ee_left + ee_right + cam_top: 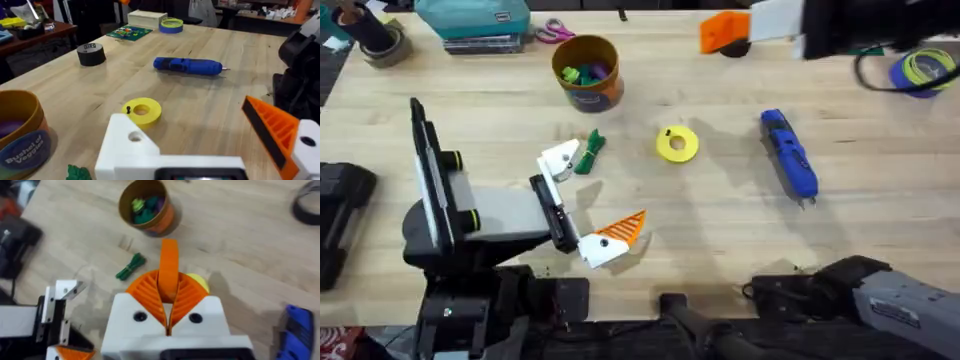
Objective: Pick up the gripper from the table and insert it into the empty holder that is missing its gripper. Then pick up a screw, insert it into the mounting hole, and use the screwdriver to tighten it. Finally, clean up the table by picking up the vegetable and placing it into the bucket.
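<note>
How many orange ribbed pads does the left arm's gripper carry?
1. The orange ribbed pad sits on the left gripper's finger nearer the bases; the other white holder is bare.

A pale wooden table (720, 240) is seen, on which the bucket (588, 72), the vegetable (590, 152) beside the left fingers, a yellow disc (677, 144) and the screwdriver (789, 155) are laid.

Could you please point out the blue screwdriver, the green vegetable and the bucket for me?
screwdriver (789, 155): overhead view, middle of its blue body.
vegetable (590, 153): overhead view, middle of the twisted green leaves.
bucket (604, 92): overhead view, orange outer wall below the rim.
</note>
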Available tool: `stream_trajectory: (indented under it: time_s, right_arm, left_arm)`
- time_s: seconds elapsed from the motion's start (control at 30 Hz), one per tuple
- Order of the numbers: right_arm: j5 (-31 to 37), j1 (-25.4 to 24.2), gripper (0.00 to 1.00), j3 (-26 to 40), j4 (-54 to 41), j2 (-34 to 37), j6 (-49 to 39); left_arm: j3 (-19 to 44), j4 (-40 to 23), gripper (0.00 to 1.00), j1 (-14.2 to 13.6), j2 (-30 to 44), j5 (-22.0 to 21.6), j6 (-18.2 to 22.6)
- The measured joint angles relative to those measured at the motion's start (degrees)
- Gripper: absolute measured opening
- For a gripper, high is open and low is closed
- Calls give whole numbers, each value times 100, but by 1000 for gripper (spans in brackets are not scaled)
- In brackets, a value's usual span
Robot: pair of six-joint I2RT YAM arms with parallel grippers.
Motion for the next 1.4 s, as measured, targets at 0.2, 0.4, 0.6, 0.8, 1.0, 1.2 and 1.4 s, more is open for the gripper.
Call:
stream_trajectory:
  time_s: [0.2, 0.4, 0.6, 0.8, 1.0, 1.2, 1.4]
  right_arm:
    - [-1214, 0, 10, -896, 1563, 53, 343]
    - [-2582, -61, 10, -1945, 3798, 55, 1292]
    - [-3960, -593, 9, -3566, 7376, 55, 3482]
    - [-4420, -748, 9, -4590, 9602, 214, 5081]
    - [-4823, -748, 9, -5133, 10634, 669, 6198]
    - [-5256, -673, 9, -5163, 10709, 1251, 6676]
    - [-5428, -425, 9, -5163, 10740, 1805, 6796]
  left_arm:
    - [0, 0, 985, 0, 0, 0, 0]
    - [0, 0, 985, 0, 0, 2, 0]
    - [0, 0, 985, 0, 0, 2, 0]
    - [0, 0, 985, 0, 0, 4, 0]
    - [0, -2, 987, 0, 0, 15, 0]
    - [0, -2, 986, 0, 0, 15, 0]
    - [0, -2, 986, 0, 0, 17, 0]
